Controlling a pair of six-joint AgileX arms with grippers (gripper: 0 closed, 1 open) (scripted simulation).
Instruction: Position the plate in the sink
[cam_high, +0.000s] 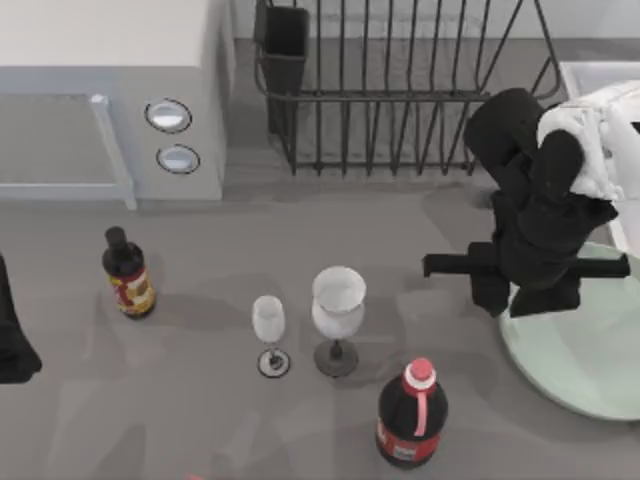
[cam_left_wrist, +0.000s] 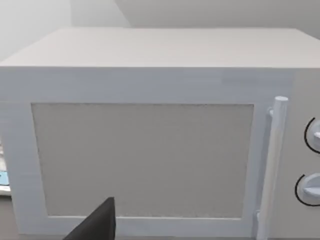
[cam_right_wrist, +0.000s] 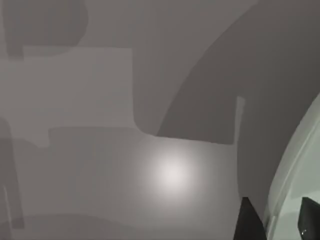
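Grey table, plate flat at its right edge, sink beyond. Our right gripper straddles plate rim, fingers apart. We judge plate stiff, slick, thin (pinch rim firmly). Left arm parked far left.

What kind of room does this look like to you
Most likely a kitchen counter, in a rendered simulation: a microwave at the top view's left, a black wire dish rack behind, the sink at right, plus wine glasses and bottles.
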